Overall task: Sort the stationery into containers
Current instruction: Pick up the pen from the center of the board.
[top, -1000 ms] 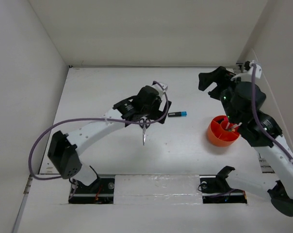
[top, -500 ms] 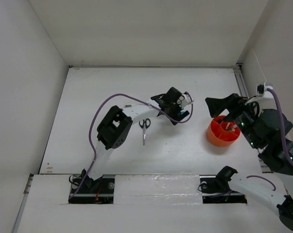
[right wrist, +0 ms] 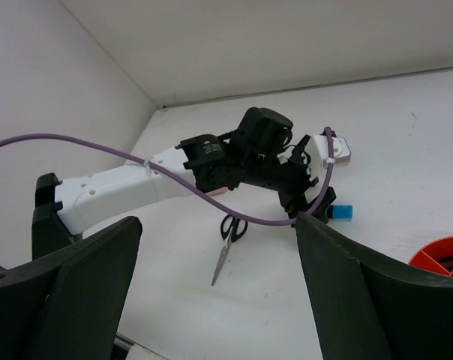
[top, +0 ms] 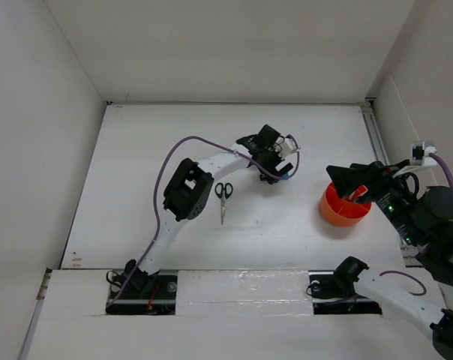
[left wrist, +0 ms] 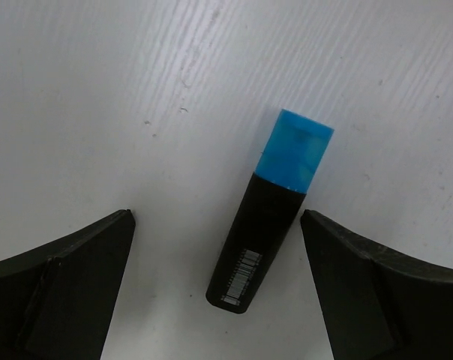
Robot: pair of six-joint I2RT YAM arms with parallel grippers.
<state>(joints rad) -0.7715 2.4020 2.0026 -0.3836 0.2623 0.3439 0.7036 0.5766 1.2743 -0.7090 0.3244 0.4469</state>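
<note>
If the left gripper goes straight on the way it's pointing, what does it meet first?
Probably the marker, which lies flat on the table between the open jaws of the left gripper, a little right of centre. How far above the marker it hangs is unclear.

Orange tub (right wrist: 425, 259) cut off at right wrist view's edge — contents too small to tell.

Marker (left wrist: 274, 214) barcode label (left wrist: 240, 274): digits illegible.
</note>
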